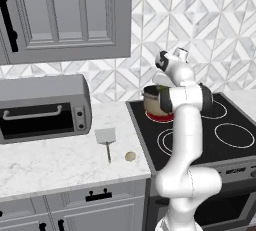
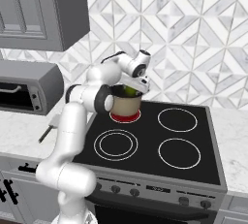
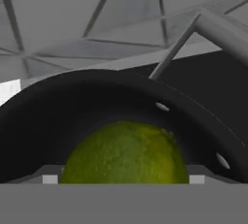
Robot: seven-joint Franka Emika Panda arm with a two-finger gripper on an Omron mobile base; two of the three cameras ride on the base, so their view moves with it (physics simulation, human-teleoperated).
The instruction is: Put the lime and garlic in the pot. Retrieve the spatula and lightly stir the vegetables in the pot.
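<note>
Resting between wide jaws, lime (image 3: 125,152), over dark pot (image 3: 63,116) interior

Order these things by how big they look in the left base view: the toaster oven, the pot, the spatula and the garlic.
1. Toaster oven, by far the largest.
2. Pot, partly hidden by the arm.
3. Spatula; looks slightly smaller than the pot, though nearer the camera.
4. Garlic, smallest.

Yellow-green lime (image 3: 126,152), tan pot (image 2: 125,104), beige garlic (image 1: 130,156)
</note>
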